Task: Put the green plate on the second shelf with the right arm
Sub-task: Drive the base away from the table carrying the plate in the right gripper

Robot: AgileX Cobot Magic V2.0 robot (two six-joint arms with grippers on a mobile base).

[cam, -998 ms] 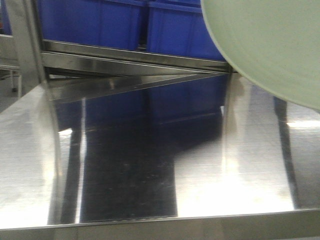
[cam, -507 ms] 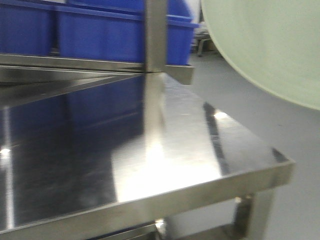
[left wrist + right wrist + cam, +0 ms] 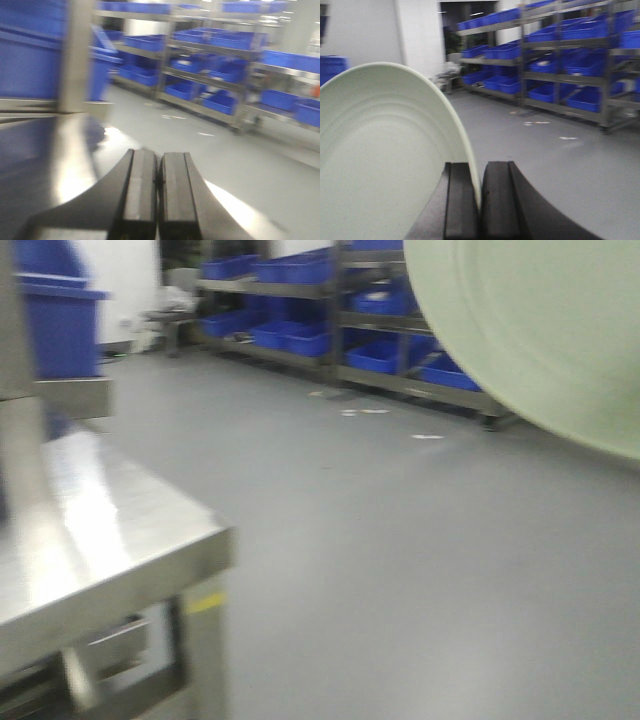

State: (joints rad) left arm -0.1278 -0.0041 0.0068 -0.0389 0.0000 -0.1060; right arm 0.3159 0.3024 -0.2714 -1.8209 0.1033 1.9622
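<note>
The pale green plate (image 3: pixel 530 330) fills the upper right of the front view, held up in the air. In the right wrist view the plate (image 3: pixel 385 165) stands on edge at the left, and my right gripper (image 3: pixel 479 172) is shut on its rim, one finger on each side. My left gripper (image 3: pixel 158 160) is shut and empty, above a steel table corner (image 3: pixel 75 165). The gripper bodies are not visible in the front view.
A steel table corner (image 3: pixel 100 540) and an upright post (image 3: pixel 15 340) stand at the front view's left, with a blue crate (image 3: pixel 55 320) behind. Grey floor (image 3: pixel 400 540) spreads ahead. Steel racks with blue crates (image 3: pixel 380 350) line the far side, also in the wrist views (image 3: pixel 560 60).
The view has swung right: the steel table slid from filling the frame to the left edge, and open floor and far racks came into view. The plate stayed at upper right.
</note>
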